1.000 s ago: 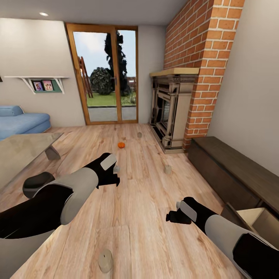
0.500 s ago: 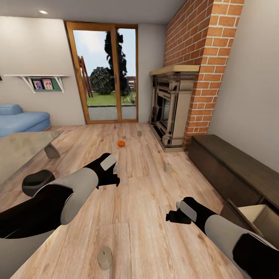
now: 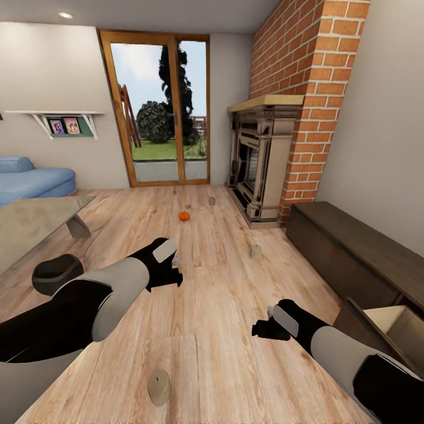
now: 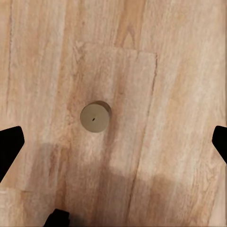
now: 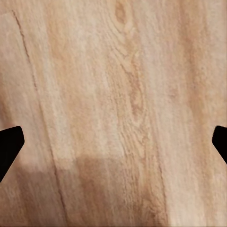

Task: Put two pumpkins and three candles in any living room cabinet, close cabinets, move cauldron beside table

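Head view has tilted downward over the last second, both empty grippers wide open: left gripper [image 4: 113,142] hovers above a floor candle [image 4: 95,117]; pumpkin [image 3: 184,216] lies short of the fireplace, so collection remains unstarted.

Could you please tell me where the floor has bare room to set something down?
Bare planks lie between the left gripper and right gripper, and between the glass table and the pumpkin. It is tighter by the cabinet with its open drawer and the candle.
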You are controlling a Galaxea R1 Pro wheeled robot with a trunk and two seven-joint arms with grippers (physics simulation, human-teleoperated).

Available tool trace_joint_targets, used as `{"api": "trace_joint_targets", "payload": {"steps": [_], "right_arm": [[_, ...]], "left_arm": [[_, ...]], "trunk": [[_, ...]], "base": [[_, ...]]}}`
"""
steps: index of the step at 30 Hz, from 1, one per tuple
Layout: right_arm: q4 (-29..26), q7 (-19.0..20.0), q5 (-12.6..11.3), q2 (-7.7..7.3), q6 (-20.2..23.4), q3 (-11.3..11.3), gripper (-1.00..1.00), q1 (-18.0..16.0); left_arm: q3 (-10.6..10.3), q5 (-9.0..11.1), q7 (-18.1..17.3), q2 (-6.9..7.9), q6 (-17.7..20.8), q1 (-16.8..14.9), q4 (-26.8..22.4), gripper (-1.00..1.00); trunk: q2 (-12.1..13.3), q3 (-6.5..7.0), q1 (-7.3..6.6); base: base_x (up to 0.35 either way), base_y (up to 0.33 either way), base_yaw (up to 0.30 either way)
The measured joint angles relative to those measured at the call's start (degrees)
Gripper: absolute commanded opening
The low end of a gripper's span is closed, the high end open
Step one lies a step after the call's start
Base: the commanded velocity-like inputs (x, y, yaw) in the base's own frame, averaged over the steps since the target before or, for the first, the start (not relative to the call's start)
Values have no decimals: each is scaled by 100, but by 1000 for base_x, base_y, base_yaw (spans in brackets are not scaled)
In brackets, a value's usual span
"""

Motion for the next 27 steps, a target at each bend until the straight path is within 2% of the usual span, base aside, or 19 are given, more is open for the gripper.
{"api": "trace_joint_targets", "payload": {"steps": [8, 27], "right_arm": [[0, -2, 0, 5, -21, 8, 100, 0], [0, 1, 0, 5, -23, 9, 100, 0]], "left_arm": [[0, -7, -105, 0, -88, 0, 69, 100], [-11, -40, -102, 0, -103, 8, 72, 100]], "trunk": [[-321, -144, 176], [-1083, -485, 593]], "base": [[0, 0, 0], [0, 0, 0]]}}
